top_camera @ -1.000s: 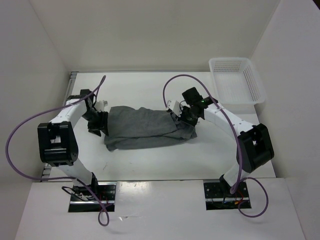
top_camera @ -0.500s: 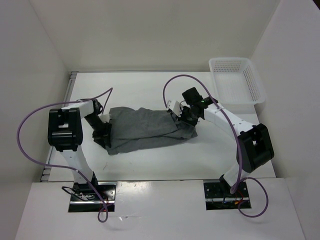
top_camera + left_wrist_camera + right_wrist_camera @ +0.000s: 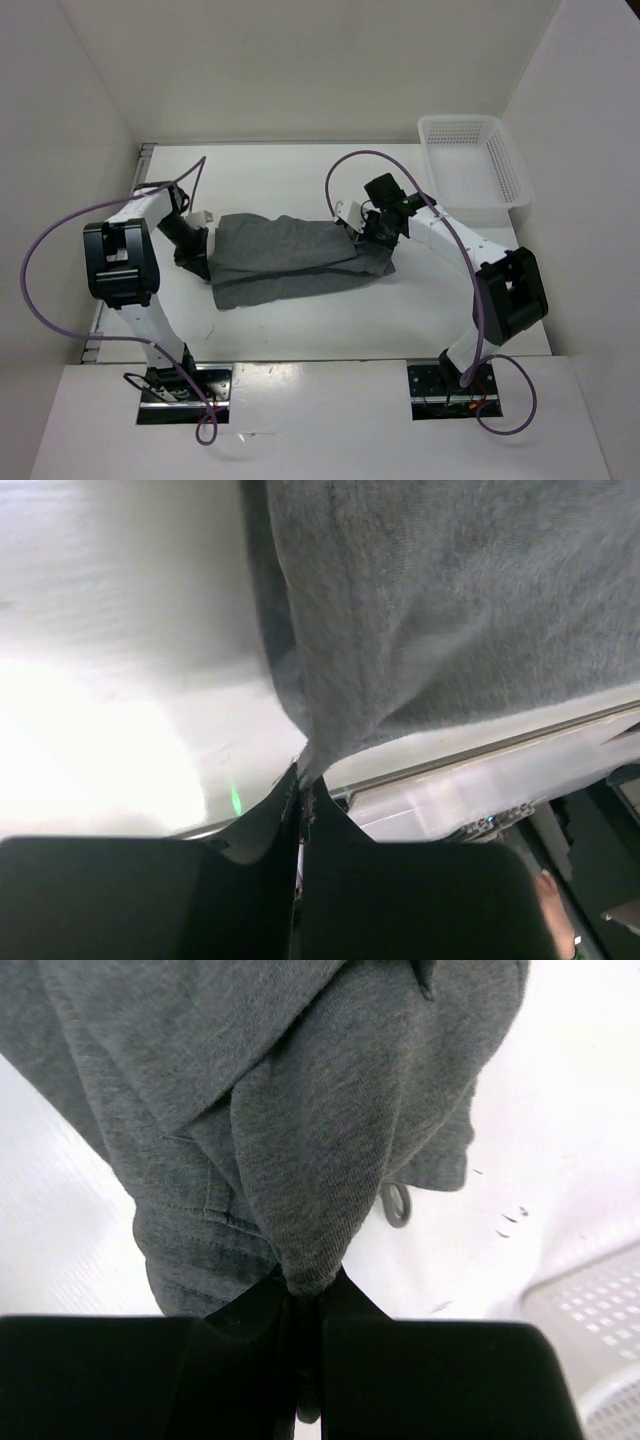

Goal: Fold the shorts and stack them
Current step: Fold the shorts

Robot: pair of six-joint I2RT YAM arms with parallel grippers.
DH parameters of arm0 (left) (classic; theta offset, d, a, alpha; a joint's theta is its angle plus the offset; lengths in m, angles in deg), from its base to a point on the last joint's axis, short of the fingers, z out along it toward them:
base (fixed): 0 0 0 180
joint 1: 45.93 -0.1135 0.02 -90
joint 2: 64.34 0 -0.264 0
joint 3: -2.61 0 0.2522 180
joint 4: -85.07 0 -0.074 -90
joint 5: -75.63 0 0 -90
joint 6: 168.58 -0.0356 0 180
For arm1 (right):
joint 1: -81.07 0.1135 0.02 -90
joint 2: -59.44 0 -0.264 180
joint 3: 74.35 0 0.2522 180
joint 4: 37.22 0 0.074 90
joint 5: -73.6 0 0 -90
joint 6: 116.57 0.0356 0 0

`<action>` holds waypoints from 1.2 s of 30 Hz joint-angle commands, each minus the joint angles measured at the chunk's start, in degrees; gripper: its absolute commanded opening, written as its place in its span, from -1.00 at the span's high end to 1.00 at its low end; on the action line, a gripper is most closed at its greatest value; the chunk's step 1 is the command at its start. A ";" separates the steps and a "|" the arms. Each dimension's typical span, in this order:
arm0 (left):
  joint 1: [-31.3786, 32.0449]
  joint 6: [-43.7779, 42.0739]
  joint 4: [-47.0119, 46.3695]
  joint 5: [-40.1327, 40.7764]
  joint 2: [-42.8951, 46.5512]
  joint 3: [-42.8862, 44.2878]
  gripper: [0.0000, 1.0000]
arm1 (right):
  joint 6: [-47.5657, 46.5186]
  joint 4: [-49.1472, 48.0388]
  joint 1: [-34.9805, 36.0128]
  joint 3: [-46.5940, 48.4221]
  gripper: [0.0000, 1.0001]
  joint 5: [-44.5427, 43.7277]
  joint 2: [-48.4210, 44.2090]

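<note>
The shorts [image 3: 290, 258] lie stretched on the table [image 3: 300, 180], spanning the gap between the two sets of jaws. The left gripper [image 3: 303, 778] is closed tight on a peak of the cloth's edge. The right gripper [image 3: 305, 1290] clamps a bunched fold, with the drawstring loop [image 3: 396, 1205] just beyond its tips. The fabric looks soft, light and limp — likely to sag wherever it is unsupported — so corners or the thicker waistband seem the surest holds.

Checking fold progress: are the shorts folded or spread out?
Loosely folded: the shorts lie doubled over in a long strip, each end pinched by the left gripper and right gripper.
</note>
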 commanded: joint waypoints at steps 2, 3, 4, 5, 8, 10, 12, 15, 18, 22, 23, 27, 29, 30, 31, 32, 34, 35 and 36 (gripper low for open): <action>-1.33 -0.23 8.51 -1.13 4.63 3.44 1.00 | -3.93 1.65 -1.93 6.82 1.00 -3.44 -1.79; -1.33 -0.23 9.40 -1.13 5.41 3.44 1.00 | -4.98 3.40 -1.93 7.62 1.00 -3.44 -1.79; -1.33 -0.23 9.41 -1.13 6.37 3.44 1.00 | -5.77 4.64 -1.93 8.67 1.00 -3.44 -1.27; -0.63 -0.23 9.41 -0.09 7.52 3.44 1.00 | -6.74 5.87 -1.93 8.68 1.00 -3.44 -1.26; 1.64 -0.23 9.41 4.29 8.84 -1.56 1.00 | -9.81 10.17 -1.93 8.60 1.00 -3.44 -1.26; 3.23 -0.23 9.41 6.41 8.84 -6.81 1.00 | -13.59 14.66 -1.93 6.32 1.00 -3.96 -1.26; 5.95 -0.23 7.66 9.31 9.37 -10.43 1.00 | -14.22 13.88 -1.93 2.12 1.00 -5.28 -1.26; 8.95 -0.23 3.09 14.15 9.99 -15.28 0.91 | -13.00 9.15 -1.93 -3.34 0.29 -9.23 -1.79; 9.48 -0.23 -0.78 16.44 10.51 -16.51 0.21 | -11.68 2.03 -1.93 -5.47 -1.00 -13.01 -2.93; 9.48 -0.23 -5.86 15.92 12.00 -15.12 -0.15 | -5.36 -6.50 -1.93 -6.00 -1.00 -14.25 -5.30; 9.48 -0.23 -7.19 15.22 13.23 -15.11 -0.17 | -4.12 -8.43 -1.93 -5.30 -1.00 -14.25 -5.83; 8.78 -0.23 -15.53 12.41 19.73 -14.58 -0.20 | 2.65 -13.71 -1.93 -3.37 -1.00 -11.88 -10.48; 7.38 -0.23 -18.00 10.12 24.82 -14.58 -0.28 | 4.93 -15.82 -1.93 -3.36 -1.00 -9.34 -14.16; 7.37 -0.23 -19.84 9.59 26.41 -15.37 -0.34 | 4.94 -15.83 -1.93 -3.36 -1.00 -8.11 -15.49; 7.37 -0.23 -20.47 8.37 29.03 -15.37 -0.39 | 4.94 -15.83 -1.93 -4.06 -1.00 -5.31 -16.72; 7.37 -0.23 -20.48 8.36 30.02 -16.24 -0.45 | 4.94 -15.83 -1.93 -5.20 -1.00 -3.89 -17.86; 8.68 -0.23 -21.18 7.66 30.64 -17.30 -0.45 | 4.94 -15.83 -1.93 -7.22 -1.00 -1.34 -20.42; 9.30 -0.23 -21.70 7.66 30.64 -18.09 -0.45 | 5.55 -15.83 -1.93 -7.84 -1.00 -1.33 -21.12; 9.30 -0.23 -21.71 7.66 29.86 -18.10 -0.45 | 6.08 -15.83 -1.93 -7.85 -1.00 -1.33 -21.13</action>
